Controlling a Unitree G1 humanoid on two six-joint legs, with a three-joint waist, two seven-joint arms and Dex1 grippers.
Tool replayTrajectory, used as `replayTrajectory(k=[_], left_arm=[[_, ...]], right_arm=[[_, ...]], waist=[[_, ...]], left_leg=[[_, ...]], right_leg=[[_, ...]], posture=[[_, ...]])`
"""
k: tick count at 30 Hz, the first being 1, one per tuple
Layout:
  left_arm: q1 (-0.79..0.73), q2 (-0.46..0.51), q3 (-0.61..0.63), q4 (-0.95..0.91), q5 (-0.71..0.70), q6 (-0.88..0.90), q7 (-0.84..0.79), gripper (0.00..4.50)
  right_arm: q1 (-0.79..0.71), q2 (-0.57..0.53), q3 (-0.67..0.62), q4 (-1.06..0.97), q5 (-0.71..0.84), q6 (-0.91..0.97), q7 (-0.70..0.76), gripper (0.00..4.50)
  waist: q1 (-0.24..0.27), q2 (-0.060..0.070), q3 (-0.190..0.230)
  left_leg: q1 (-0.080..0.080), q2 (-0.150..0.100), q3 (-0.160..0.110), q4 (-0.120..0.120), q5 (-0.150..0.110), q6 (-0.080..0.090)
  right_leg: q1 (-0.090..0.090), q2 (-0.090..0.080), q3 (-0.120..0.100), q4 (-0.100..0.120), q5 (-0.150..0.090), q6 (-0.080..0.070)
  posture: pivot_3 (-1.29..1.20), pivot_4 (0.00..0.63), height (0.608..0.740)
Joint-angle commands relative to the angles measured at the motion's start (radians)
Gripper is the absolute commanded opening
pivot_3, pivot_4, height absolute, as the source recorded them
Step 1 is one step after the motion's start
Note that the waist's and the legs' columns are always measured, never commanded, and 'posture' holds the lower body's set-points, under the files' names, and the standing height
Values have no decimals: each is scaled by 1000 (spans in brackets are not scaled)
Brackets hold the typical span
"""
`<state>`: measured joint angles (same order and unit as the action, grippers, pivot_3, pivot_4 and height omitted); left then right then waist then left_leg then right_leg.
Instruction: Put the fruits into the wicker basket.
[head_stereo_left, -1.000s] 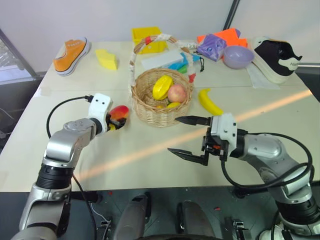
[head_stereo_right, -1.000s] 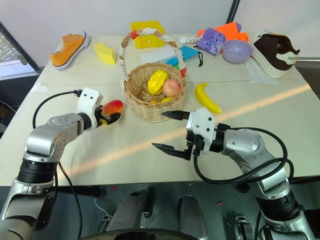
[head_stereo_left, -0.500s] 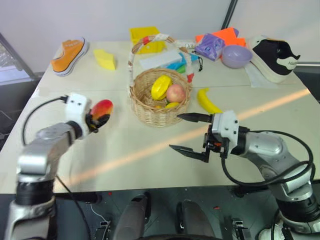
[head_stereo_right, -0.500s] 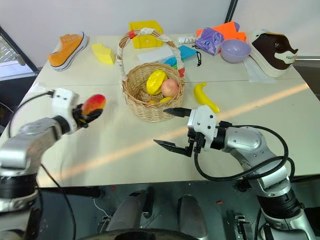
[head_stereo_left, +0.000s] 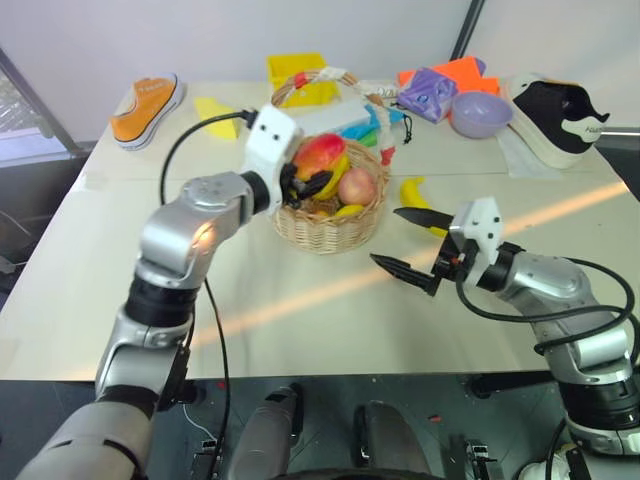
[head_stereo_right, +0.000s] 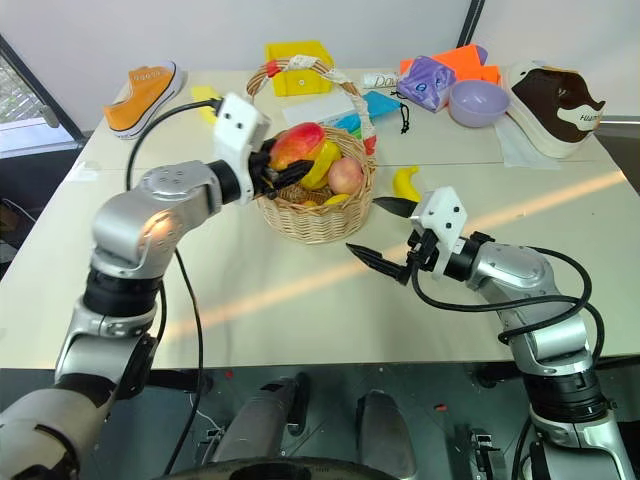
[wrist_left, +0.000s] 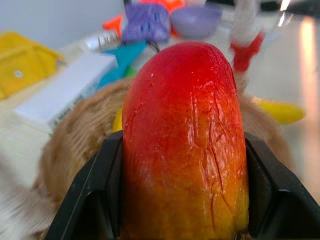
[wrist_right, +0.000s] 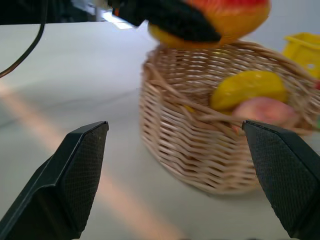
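Pale cream worktop (head_stereo_left: 300, 300), crossed by a slanting streak of light. Wicker basket (head_stereo_left: 330, 215) standing near the middle, banana (head_stereo_left: 418, 197) lying just beside it on the robot's right. Along the far edge: orange sneaker (head_stereo_left: 147, 102), pale yellow block (head_stereo_left: 218, 112), yellow plastic box (head_stereo_left: 297, 72), white and blue boxes (partly behind the basket handle) (head_stereo_left: 340, 118), purple bag (head_stereo_left: 430, 92), lilac bowl (head_stereo_left: 480, 112), black-and-white shoe (head_stereo_left: 555, 115) resting on white paper.
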<state>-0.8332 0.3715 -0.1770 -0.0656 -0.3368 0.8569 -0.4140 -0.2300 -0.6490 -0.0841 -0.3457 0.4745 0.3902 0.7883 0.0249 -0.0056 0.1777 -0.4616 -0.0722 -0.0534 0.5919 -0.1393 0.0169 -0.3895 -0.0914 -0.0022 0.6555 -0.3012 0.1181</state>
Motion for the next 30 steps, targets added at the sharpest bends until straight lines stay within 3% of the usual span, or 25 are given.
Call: replayTrajectory(k=[1,7,13,19,20,22,26,27,30], left_arm=[[-31,6,16,7,27,-55,-23,4467],[47,50,96,-70,-16,-197,-141,4467],[276,223,139,-331,-195,-151,-403,4467],[352,250,151,-454,-240,-77,-352,4467],[359,251,150,-465,-241,-68,-340,4500],[368,253,147,-482,-239,-60,-323,4500],[373,251,147,-495,-248,-49,-301,4500],[375,252,147,-495,-248,-51,-296,4500],[389,264,164,-477,-236,-69,-288,4500]], right_arm=[[-10,-1,-32,34,-45,21,-72,4500],[-114,20,37,274,-194,74,-196,4500],[-311,112,60,607,-277,24,-271,4500],[-446,149,56,826,-307,-20,-260,4500],[-459,152,52,844,-306,-25,-254,3963],[-467,150,49,851,-301,-26,-235,3350],[-454,137,31,798,-292,16,-233,1176],[-443,125,31,774,-300,22,-236,808],[-377,67,7,619,-275,83,-202,808]], waist=[[-4,0,0],[-19,0,0],[-38,2,0],[-34,2,1],[-35,2,1],[-35,2,1],[-37,2,1],[-37,2,1],[-34,2,1]], left_leg=[[0,0,0,0,0,0],[0,-1,1,4,0,0],[1,0,0,0,2,-2],[1,-1,-1,2,2,-3],[1,-1,-1,2,2,-3],[1,-1,-1,2,2,-2],[1,0,-1,2,2,-3],[1,0,-1,2,2,-3],[1,0,-1,2,2,-3]], right_leg=[[0,0,0,0,0,0],[1,-1,1,0,1,-2],[-1,1,3,1,1,-2],[2,2,2,0,1,-2],[2,2,2,0,1,-2],[1,2,2,1,1,-2],[0,3,2,3,1,-2],[0,3,2,3,1,-2],[0,3,2,3,1,-2]], posture=[[0,150,740],[0,150,740],[0,150,740],[0,150,740],[0,150,740],[0,150,740],[0,150,740],[0,150,740],[0,150,740]])
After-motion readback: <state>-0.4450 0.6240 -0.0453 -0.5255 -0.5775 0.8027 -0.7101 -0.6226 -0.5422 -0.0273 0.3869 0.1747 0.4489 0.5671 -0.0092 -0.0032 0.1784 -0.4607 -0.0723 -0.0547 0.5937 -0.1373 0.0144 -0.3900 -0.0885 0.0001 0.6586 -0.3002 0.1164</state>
